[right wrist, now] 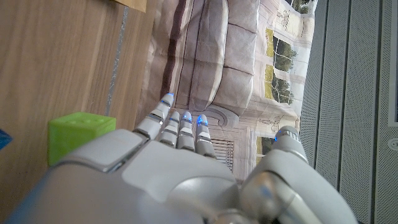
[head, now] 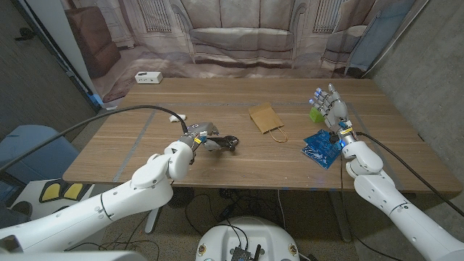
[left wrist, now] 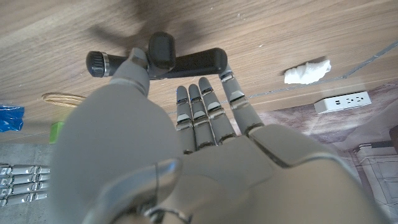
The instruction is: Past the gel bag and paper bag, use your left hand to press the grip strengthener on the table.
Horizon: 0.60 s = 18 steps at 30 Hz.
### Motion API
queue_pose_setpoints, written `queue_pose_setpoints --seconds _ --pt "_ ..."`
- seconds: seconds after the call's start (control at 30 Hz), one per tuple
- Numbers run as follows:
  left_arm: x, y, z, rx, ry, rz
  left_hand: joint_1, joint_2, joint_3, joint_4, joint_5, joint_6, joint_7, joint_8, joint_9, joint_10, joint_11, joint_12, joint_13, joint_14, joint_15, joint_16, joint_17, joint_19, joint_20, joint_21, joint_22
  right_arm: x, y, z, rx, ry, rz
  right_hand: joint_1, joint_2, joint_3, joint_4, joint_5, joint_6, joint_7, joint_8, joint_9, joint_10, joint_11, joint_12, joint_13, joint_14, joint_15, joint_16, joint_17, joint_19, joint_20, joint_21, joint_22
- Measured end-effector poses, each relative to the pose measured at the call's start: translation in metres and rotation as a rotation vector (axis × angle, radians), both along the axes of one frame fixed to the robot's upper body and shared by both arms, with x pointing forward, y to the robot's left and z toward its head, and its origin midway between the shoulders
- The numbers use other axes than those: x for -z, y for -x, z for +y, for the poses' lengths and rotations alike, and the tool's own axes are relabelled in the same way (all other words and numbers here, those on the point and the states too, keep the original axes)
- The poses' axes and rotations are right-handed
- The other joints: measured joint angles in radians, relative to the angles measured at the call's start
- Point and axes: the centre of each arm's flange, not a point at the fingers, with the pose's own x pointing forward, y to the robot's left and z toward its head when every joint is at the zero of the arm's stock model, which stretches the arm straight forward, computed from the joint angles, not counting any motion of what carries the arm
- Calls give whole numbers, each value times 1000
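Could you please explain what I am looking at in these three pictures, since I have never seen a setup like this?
This is a two-armed robot standing at a wooden table, steered remotely by a person. The wide picture comes from a camera on its head; the other two come from cameras on its wrists, looking along the palm of each hand, so they appear turned.

On the table lie a black grip strengthener, a brown paper bag, a blue gel bag, a green block, a crumpled white scrap and a white power strip.

The left hand is at the grip strengthener, fingers reaching over its handle; whether it is squeezing yet is unclear. The right hand is raised, fingers apart, holding nothing.
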Motion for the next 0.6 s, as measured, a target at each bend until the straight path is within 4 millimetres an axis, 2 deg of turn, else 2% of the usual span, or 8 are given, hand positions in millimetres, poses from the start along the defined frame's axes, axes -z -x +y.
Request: queue_pose_setpoints --seconds 0.53,0.6 --pt "4 -1 4 -28 -8 21 -5 -5 -13 1 0 4 -4 0 -5 0 0 0 -4 0 0 7 0 0 0 -8 0 3 1 0 -2 0 4 0 0 0 0 0 0 0 0 0 0 0 0 0 0 0 0 0 0 0 0 0" --pt "9 -1 0 -25 -8 36 -5 -5 -15 -1 0 4 -4 0 -5 0 0 0 -4 0 0 7 0 0 0 -14 0 3 1 0 -1 -1 5 0 0 0 0 0 0 0 0 0 0 0 0 0 0 0 0 0 0 0 0 0"
